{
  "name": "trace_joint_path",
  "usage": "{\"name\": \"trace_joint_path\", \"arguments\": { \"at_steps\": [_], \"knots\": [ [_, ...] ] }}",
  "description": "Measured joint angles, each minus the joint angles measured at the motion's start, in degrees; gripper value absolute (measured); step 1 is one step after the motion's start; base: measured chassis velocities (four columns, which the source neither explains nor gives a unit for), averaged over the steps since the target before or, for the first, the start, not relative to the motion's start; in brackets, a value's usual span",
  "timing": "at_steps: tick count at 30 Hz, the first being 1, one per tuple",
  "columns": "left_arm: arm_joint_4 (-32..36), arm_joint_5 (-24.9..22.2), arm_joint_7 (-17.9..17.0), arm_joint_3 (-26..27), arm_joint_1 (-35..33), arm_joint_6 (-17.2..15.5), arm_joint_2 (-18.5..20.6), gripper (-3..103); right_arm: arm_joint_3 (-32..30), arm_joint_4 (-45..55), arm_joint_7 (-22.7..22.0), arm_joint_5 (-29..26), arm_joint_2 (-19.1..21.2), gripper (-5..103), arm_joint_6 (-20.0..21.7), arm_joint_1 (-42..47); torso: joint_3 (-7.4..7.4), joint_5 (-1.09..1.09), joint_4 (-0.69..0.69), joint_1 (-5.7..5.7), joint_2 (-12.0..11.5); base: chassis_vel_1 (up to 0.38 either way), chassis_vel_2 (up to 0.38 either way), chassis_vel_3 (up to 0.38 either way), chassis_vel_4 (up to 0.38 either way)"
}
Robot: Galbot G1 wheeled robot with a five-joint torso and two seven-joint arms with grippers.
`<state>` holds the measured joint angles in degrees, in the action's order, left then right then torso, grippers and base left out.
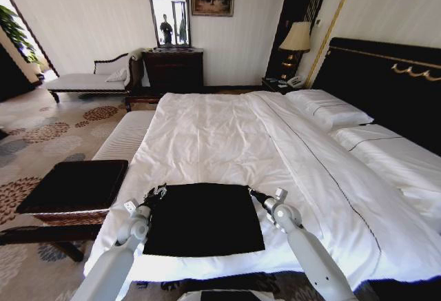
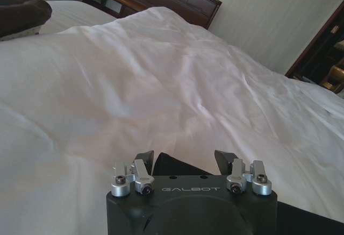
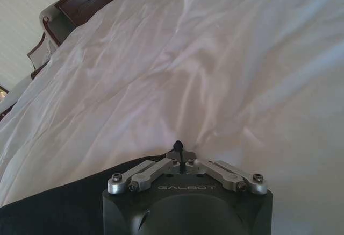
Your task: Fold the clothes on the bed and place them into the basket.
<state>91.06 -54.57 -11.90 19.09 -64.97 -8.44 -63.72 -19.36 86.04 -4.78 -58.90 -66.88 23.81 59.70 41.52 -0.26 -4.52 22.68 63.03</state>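
The clothes [image 1: 203, 222] lie as a flat black square on the near edge of the bed [image 1: 220, 129], which has a white duvet. My left gripper [image 1: 157, 192] is at the square's far left corner. In the left wrist view the left gripper [image 2: 184, 159] is open, with a black corner of the clothes [image 2: 171, 166] between its fingers. My right gripper [image 1: 253, 193] is at the far right corner. In the right wrist view the right gripper [image 3: 180, 150] is shut where the edge of the clothes [image 3: 48, 211] runs up to it. The basket [image 1: 72, 184], wicker with a black top, stands left of the bed.
A pale striped bench [image 1: 124, 136] runs along the bed's left side beyond the basket. Pillows [image 1: 327, 108] and a black headboard [image 1: 386, 80] are on the right. A chaise [image 1: 86, 80], dresser [image 1: 172, 70] and lamp [image 1: 296, 39] line the far wall.
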Motion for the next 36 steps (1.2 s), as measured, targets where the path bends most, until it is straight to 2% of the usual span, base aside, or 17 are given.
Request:
{"name": "trace_joint_path", "arguments": {
  "at_steps": [1,5,7,11,12,15,16,17,25,30,36],
  "knots": [
    [-0.2,-0.14,-0.26,-0.36,0.22,-0.4,0.06,65,-0.02,0.01,-0.08,0.0,0.04,0,0.0,-0.04,0.0,0.0,0.0,0.0,0.0,0.0,0.0,0.0,0.0],
    [-0.62,-0.24,-0.54,-1.03,-0.11,-1.11,0.0,47,-0.27,0.01,-0.31,0.01,0.1,0,-0.05,-0.26,0.0,0.01,0.01,0.0,0.0,0.0,0.0,0.0,0.0],
    [-0.77,-0.04,-0.55,-1.03,-0.25,-1.12,-0.13,47,-0.28,0.01,-0.32,0.02,0.09,0,-0.09,-0.25,0.0,0.01,0.02,0.0,0.0,0.0,0.0,0.0,0.0],
    [-2.41,1.1,-0.44,-1.0,0.66,0.02,-0.59,26,-0.41,-0.28,-0.36,0.2,-0.57,0,-0.24,-0.34,0.0,0.0,0.01,0.0,0.0,0.0,0.0,0.0,0.0],
    [-2.41,1.1,-0.44,-1.0,0.66,0.02,-0.59,26,-0.41,-0.28,-0.36,0.2,-0.57,0,-0.24,-0.34,0.0,0.0,0.01,0.0,0.0,0.0,0.0,0.0,0.0],
    [-2.13,0.95,-0.75,-1.01,1.02,0.35,-0.6,10,-0.41,-0.11,-0.49,0.51,-0.74,0,-0.29,0.01,0.0,0.0,0.01,0.0,0.0,0.0,0.0,0.0,0.0],
    [-2.13,0.95,-0.75,-1.01,1.02,0.35,-0.6,10,-0.41,-0.11,-0.49,0.51,-0.74,0,-0.29,0.01,0.0,0.0,0.01,0.0,0.0,0.0,0.0,0.0,0.0],
    [-1.8,0.94,-0.87,-1.0,1.0,0.36,-0.59,4,-0.43,0.08,-0.54,0.59,-0.75,0,-0.3,0.12,0.0,0.0,0.0,0.0,0.0,0.0,0.0,0.0,0.0],
    [-1.54,0.92,-1.2,-0.85,0.68,0.25,-0.86,1,-0.91,0.7,-0.78,0.7,-0.34,0,-0.33,0.44,0.0,0.0,0.01,0.0,0.0,0.0,0.0,0.0,0.0],
    [1.33,1.08,-1.33,-0.57,-0.43,0.65,-0.37,1,-1.25,3.15,-1.31,0.92,-0.24,0,-0.44,1.43,0.0,0.0,0.01,0.0,0.0,0.0,0.0,0.0,0.0],
    [7.17,6.26,-0.51,0.03,-1.08,3.23,2.18,1,-2.36,11.3,-2.2,4.44,1.48,0,-1.59,3.21,0.0,0.0,0.0,0.0,0.0,0.0,0.0,0.0,0.0]
  ]
}}
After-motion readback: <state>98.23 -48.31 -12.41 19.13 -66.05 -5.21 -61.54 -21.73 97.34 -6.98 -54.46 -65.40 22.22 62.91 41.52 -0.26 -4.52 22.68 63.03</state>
